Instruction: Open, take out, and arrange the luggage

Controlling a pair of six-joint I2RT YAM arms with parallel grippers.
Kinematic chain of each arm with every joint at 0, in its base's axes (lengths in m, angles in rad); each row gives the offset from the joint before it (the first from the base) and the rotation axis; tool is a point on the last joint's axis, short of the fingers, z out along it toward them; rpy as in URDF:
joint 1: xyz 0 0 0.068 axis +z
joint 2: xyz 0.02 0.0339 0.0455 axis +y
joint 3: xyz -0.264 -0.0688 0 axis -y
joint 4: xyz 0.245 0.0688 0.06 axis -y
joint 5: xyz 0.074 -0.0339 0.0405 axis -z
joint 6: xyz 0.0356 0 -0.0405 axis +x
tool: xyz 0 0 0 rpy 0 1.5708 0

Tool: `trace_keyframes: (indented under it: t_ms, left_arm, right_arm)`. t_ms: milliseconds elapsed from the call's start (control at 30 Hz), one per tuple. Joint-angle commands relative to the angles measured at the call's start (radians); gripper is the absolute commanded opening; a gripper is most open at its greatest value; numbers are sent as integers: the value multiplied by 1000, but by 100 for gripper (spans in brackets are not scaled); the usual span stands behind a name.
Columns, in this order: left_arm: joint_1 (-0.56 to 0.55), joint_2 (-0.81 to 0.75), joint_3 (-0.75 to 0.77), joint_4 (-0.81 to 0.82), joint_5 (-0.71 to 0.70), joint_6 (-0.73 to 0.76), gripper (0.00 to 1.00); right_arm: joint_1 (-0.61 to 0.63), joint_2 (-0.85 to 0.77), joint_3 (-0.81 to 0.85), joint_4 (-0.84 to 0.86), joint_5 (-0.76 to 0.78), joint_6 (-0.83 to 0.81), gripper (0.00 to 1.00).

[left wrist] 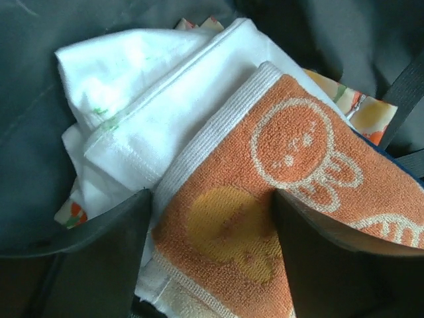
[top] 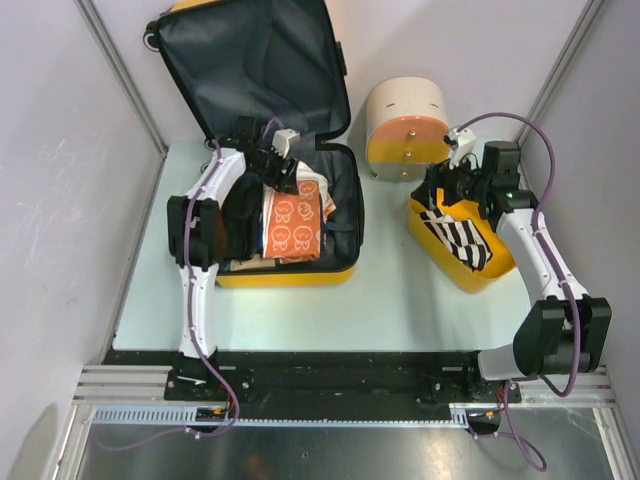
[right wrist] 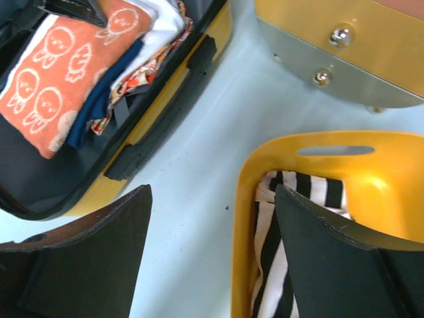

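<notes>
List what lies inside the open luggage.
In the luggage, an orange towel with white cartoon figures tops a folded stack. A white towel and a navy cloth show at its edges. Whatever lies beneath the stack is covered.

Light was bright and even, and shadows on the surface (top: 400,290) were faint. Claw fingers (right wrist: 86,265) looked dark and soft at seven o'clock; studs (right wrist: 340,35) glinted at one o'clock.
</notes>
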Motion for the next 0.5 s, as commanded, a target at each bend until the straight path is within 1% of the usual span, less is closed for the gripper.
trace_keyframes:
  t_ms: [0,67,100,167,233,300,333,433,467]
  left_arm:
    - [1,-13,40,-7,38,-28,65]
    - [0,-69,10,-6,98,2,53]
    - [0,-95,0,-4,111,13,43]
    - [-2,-170,-42,2,138,50,37]
    - [-5,-221,-104,7,152,106,36]
    - [-12,-299,-157,14,167,153,36]
    - [-16,-325,-210,14,163,201,36]
    - [-31,-392,-307,22,143,295,39]
    - [-36,-399,-324,25,134,308,39]
  right_arm:
    - [37,35,61,73,-83,64,79]
    - [69,62,69,111,-101,96,79]
    - [82,72,70,129,-112,113,79]
    - [111,115,79,191,-118,174,78]
    - [148,169,90,267,-131,214,78]
    - [187,212,115,327,-150,298,78]
    - [200,241,132,388,-158,323,78]
    - [247,363,214,482,-173,398,78]
    - [261,437,240,502,-177,413,78]
